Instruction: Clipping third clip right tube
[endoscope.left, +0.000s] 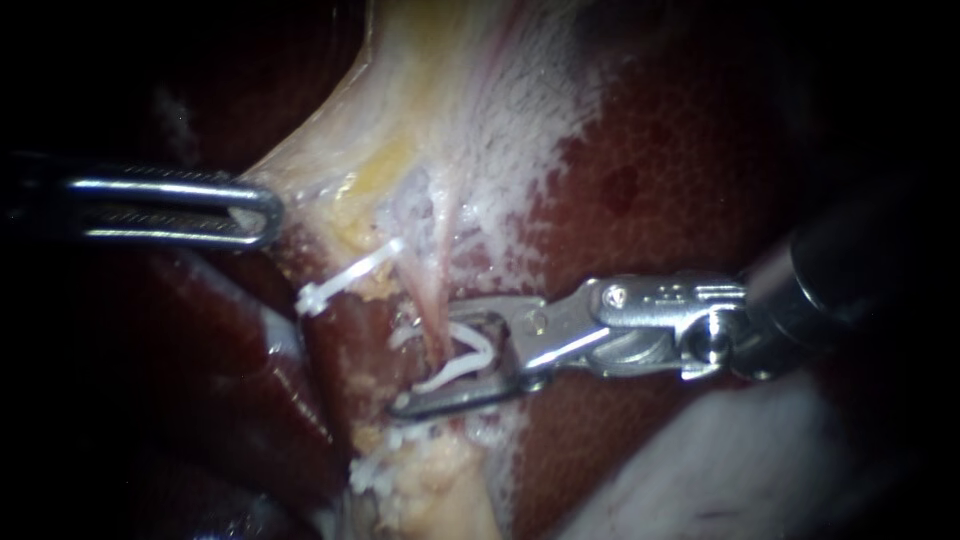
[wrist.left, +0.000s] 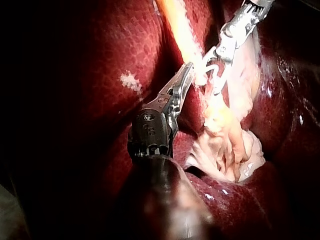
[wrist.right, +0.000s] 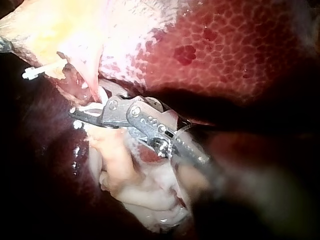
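The curved white plastic clip (endoscope.left: 455, 368) sits open around the thin pink right tube (endoscope.left: 430, 300), just below the pale yellowish tissue fold (endoscope.left: 420, 120). My right instrument (endoscope.left: 425, 362) holds that clip between its jaws, which stand apart astride the tube. A second white clip (endoscope.left: 340, 283) lies nearby, towards my left instrument (endoscope.left: 268, 212), whose jaws are closed on the fold's edge. The mottled dark red liver (endoscope.left: 650, 170) lies behind.

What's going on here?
The right instrument carries an open white clip in its jaws, set astride the thin tube. The clip is not squeezed closed yet. The left instrument grips the edge of the pale tissue, which looks pulled taut. A placed clip already sits higher up.
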